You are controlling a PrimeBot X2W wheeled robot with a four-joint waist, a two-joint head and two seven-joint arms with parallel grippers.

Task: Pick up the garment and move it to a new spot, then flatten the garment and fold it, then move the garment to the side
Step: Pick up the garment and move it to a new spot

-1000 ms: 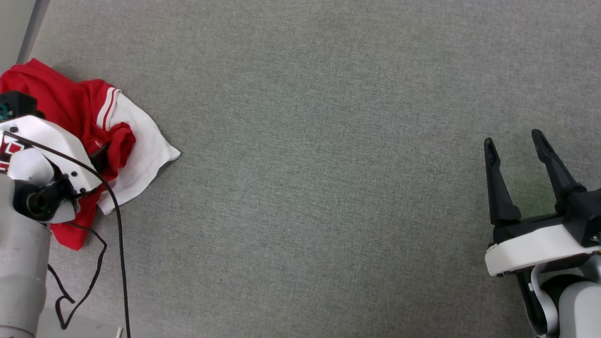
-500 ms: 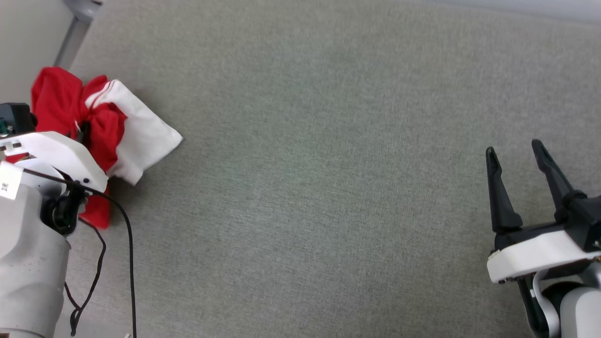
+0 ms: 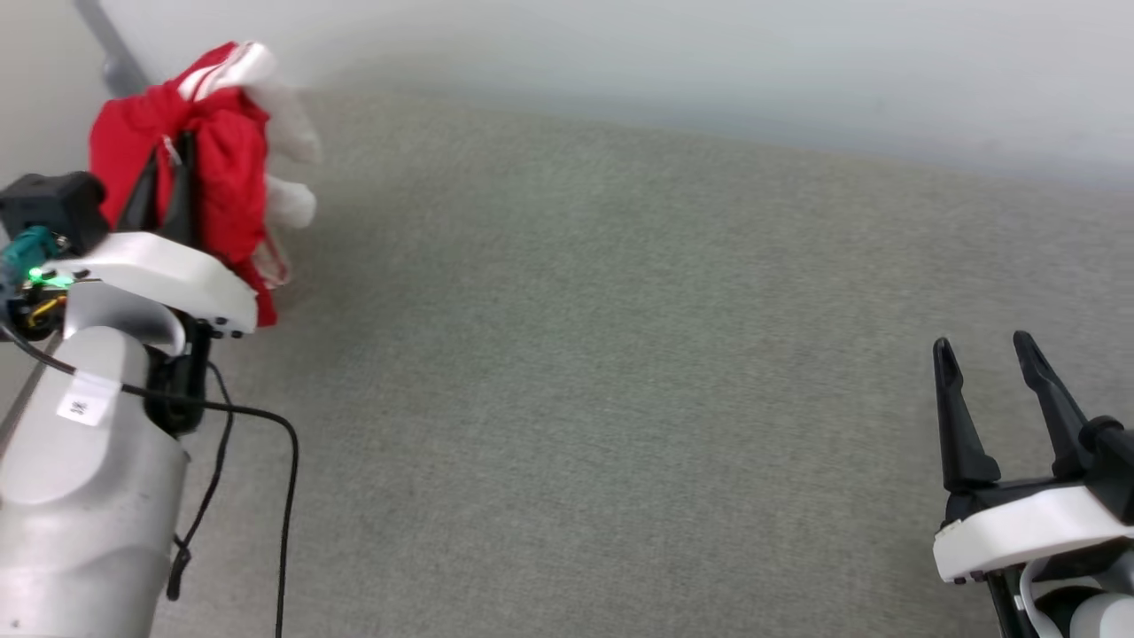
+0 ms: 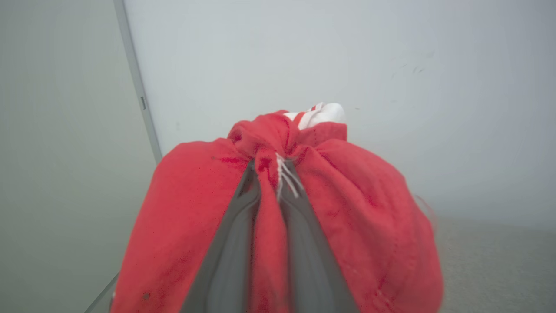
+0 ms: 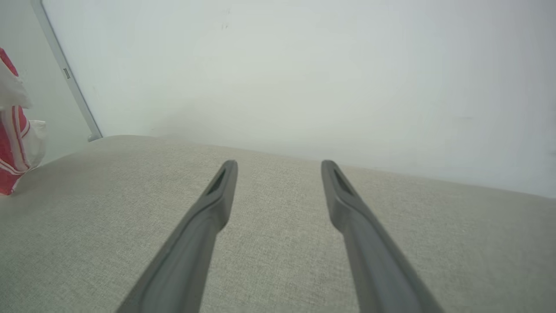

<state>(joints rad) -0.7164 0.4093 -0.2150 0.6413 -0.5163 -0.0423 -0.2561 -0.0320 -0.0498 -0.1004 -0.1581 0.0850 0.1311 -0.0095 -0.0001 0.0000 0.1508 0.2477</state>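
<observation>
The garment (image 3: 221,168), bright red with white sleeves and striped trim, hangs bunched at the upper left of the head view, lifted off the grey surface. My left gripper (image 3: 168,146) is shut on a fold of it, the dark fingers pinching red cloth. In the left wrist view the red garment (image 4: 356,226) drapes over both fingers (image 4: 234,234), with a white sleeve tip behind. My right gripper (image 3: 982,353) stands open at the lower right, nothing between its fingers. In the right wrist view the right gripper (image 5: 278,167) is spread over bare fabric, and the garment (image 5: 13,143) hangs at the far left edge.
A grey fabric-covered surface (image 3: 620,399) stretches between the arms. A pale wall (image 3: 709,62) runs along its far edge. A grey post (image 3: 111,53) stands at the back left corner. A black cable (image 3: 283,496) hangs from my left arm.
My left gripper closed on the garment and lifted it off the surface, so it now hangs bunched. The head camera tilted up, bringing the wall into view. The right gripper stayed open.
</observation>
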